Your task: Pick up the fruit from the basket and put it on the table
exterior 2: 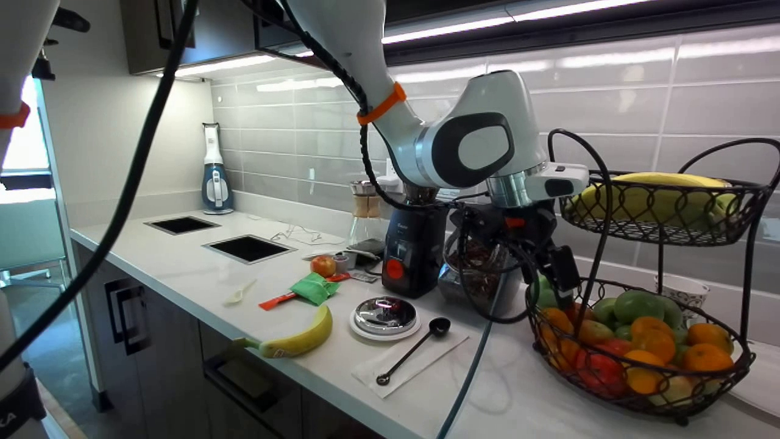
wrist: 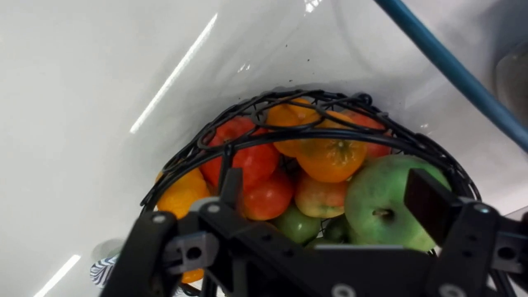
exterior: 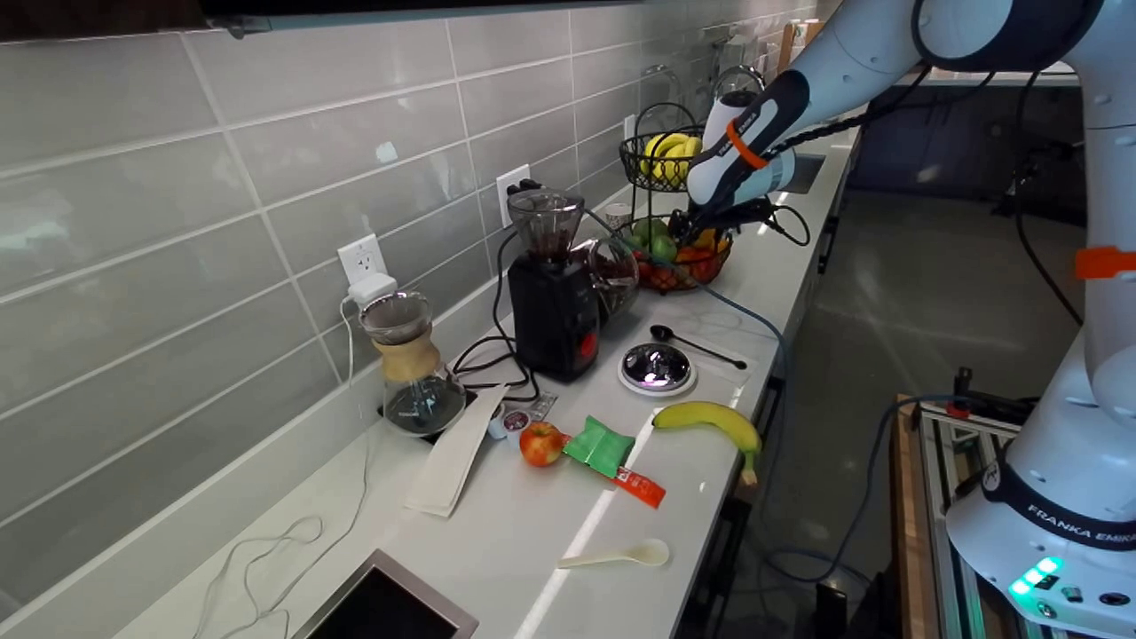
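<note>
A long white counter (exterior: 497,550) is running along a glossy, grey-tiled wall (exterior: 355,115), its smooth top catching bright streaks of light. Dark cabinets (exterior 2: 158,341) are standing beneath it, and a polished floor (exterior: 914,293) is gleaming alongside. In an exterior view, a strip light (exterior 2: 451,30) is glowing over the counter.

A black wire basket (exterior 2: 658,235) is standing on the counter, its two round bowls showing looped mesh. Yellow bananas (exterior 2: 658,207) are curving in the upper bowl. In the lower one, small round orange fruits (wrist: 332,163) are lying among smooth red fruits (wrist: 270,198) and a large green apple (wrist: 392,189). A white robot arm (exterior 2: 499,103) is hovering beside the basket, and in the wrist view its jaws are standing wide apart over the lower bowl.

Farther along the counter, a mirror-bright round dome (exterior 2: 385,314) is resting beside a thin black scoop (exterior 2: 409,355). A smooth banana (exterior: 710,417) is lying bent at the front edge. A crinkled green packet (exterior: 601,446) is lying across a flat red sachet (exterior: 641,488), near a round apple (exterior: 541,444). A glass carafe (exterior: 422,404) is wearing a tan collar (exterior: 408,358), and a boxy black grinder (exterior: 555,319) is carrying a clear hopper (exterior: 543,226).
</note>
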